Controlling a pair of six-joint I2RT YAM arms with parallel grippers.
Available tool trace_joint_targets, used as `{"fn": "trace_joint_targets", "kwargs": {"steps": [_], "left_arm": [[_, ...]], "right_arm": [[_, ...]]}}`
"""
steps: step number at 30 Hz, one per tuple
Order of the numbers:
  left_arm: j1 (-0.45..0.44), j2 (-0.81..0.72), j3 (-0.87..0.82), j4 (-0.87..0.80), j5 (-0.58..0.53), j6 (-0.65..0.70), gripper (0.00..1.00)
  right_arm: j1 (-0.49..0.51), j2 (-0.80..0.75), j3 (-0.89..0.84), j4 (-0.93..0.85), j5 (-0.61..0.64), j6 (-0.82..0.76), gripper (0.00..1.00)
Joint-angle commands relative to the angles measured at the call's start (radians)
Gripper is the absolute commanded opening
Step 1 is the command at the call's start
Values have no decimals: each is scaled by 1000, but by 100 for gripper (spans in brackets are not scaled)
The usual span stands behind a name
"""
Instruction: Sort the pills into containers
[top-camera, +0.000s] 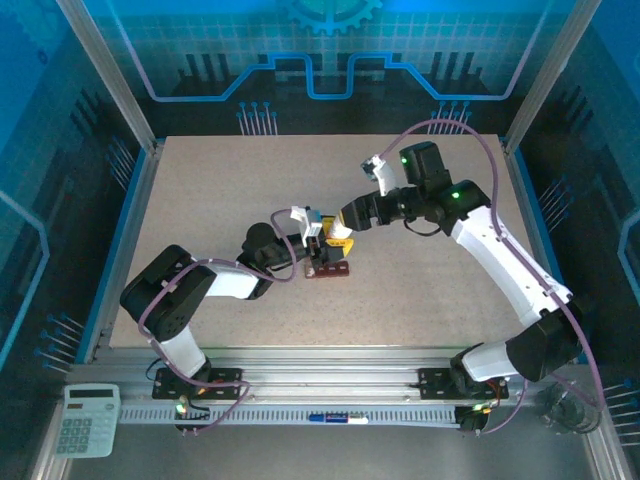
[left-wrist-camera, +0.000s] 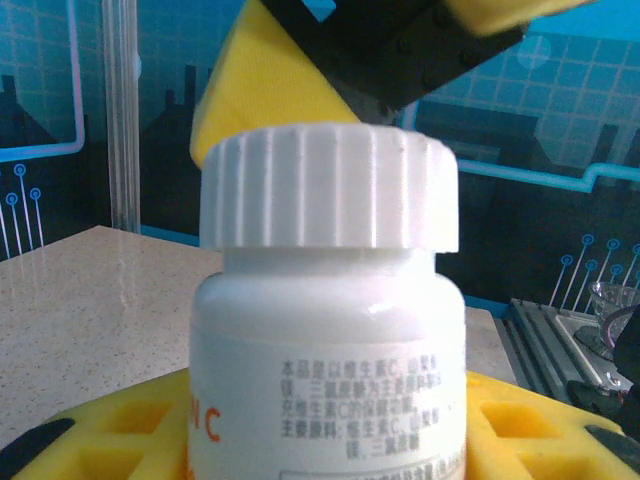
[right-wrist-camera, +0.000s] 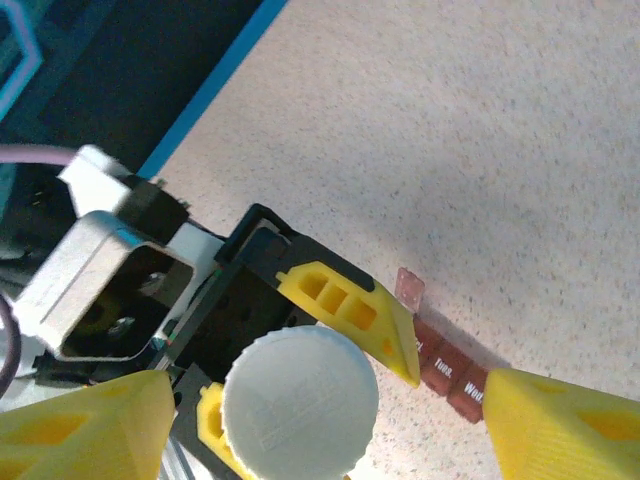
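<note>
Progress: barely starting, I reckon; the cap (left-wrist-camera: 330, 190) is still sitting on the bottle (left-wrist-camera: 325, 350), so opening and sorting are waiting.
Left gripper (top-camera: 318, 243): clamping the bottle upright.
Right gripper (right-wrist-camera: 320, 425): hanging open above the cap.
Containers (right-wrist-camera: 436, 352): lying on the counter (right-wrist-camera: 520, 120) just beside the bottle.
Views: right wrist is catching day labels (right-wrist-camera: 447, 373) on the containers; left wrist is catching the bottle's print (left-wrist-camera: 370, 400).

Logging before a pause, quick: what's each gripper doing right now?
Left gripper: shut on the white bottle.
Right gripper: open, over its cap.
</note>
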Motion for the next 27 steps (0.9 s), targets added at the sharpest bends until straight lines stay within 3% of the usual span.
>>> {"fn": "trace_joint_targets", "kwargs": {"steps": [1,17,27], "left_arm": [[-5,-31,26,56,23,20,0],[-5,-35,26,56,30,19,0],[-5,-39,23,56,29,16,0]], "right_arm": [[-25,-3,24,-11,-105,-155,82],[-4,87,76,-73,-99,-237,82],[6,102,73,-87,-86,-241,69]]}}
